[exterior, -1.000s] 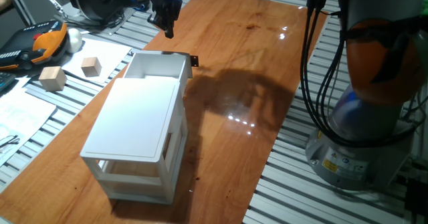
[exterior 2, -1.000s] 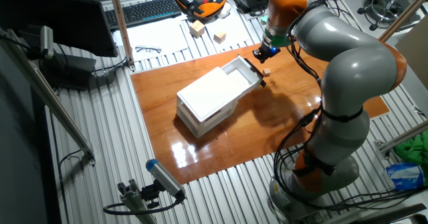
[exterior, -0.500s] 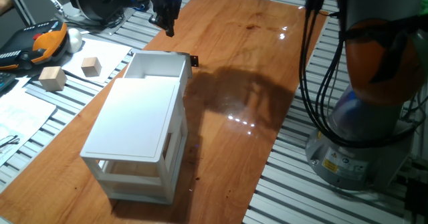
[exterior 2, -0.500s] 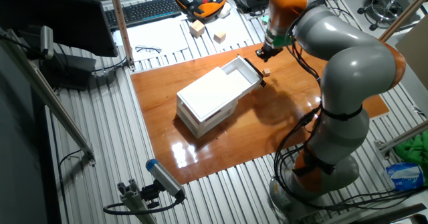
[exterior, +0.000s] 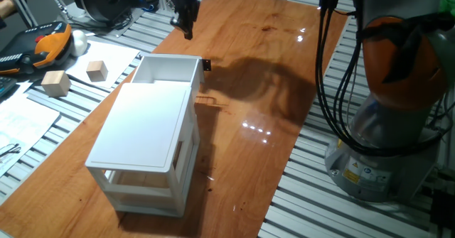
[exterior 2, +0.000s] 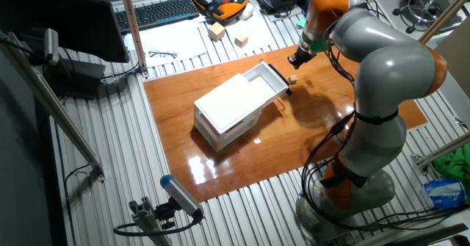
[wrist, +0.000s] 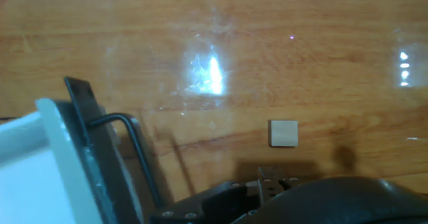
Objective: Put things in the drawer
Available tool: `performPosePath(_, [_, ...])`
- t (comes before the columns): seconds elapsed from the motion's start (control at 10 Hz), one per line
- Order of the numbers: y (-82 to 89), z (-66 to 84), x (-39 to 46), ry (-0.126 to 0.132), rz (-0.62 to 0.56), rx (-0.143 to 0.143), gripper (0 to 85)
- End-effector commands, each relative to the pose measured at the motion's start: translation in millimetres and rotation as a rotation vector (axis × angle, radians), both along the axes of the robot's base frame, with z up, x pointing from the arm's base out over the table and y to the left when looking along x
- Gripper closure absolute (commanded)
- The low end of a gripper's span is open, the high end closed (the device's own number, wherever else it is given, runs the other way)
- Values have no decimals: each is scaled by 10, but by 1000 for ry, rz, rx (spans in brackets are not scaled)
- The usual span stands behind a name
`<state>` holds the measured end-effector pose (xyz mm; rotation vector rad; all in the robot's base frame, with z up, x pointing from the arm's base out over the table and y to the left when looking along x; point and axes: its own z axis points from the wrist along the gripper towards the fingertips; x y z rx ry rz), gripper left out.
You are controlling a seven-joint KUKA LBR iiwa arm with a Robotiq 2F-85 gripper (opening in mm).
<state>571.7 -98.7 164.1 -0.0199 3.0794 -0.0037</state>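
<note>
The tiny light-tan cube lies on the wooden table just past the drawer's front; in the hand view the cube sits right of centre. The white drawer is pulled out of the cabinet's top level, its black bar handle facing the cube. It also shows in the other fixed view and at the hand view's left edge. My gripper hovers above the table beyond the drawer front, near the cube. Its fingers read as one dark shape. The cube is hidden in the one fixed view.
Two larger pale wooden blocks lie on paper left of the table. An orange-black pendant and cables sit behind them. A keyboard lies at the back. The robot's base stands right of the table.
My gripper has moved a little to the right, from beside the drawer's far corner to over the table past the drawer front. The drawer and cube have not moved.
</note>
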Motion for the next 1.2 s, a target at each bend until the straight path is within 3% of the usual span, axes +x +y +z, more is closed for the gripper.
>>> performPosePath(0.0, [-24,-64,2,-1,-2,1,850])
performPosePath(0.2, [-54,-165,26,14,-3,2,850])
performPosePath(0.6, [-29,-204,94,66,-18,-25,850])
performPosePath(0.8, [-112,-277,187,58,-9,-22,850])
performPosePath(0.9, [-149,-331,224,56,-6,-4,850])
performPosePath(1.1, [-135,-435,231,43,-14,-7,850])
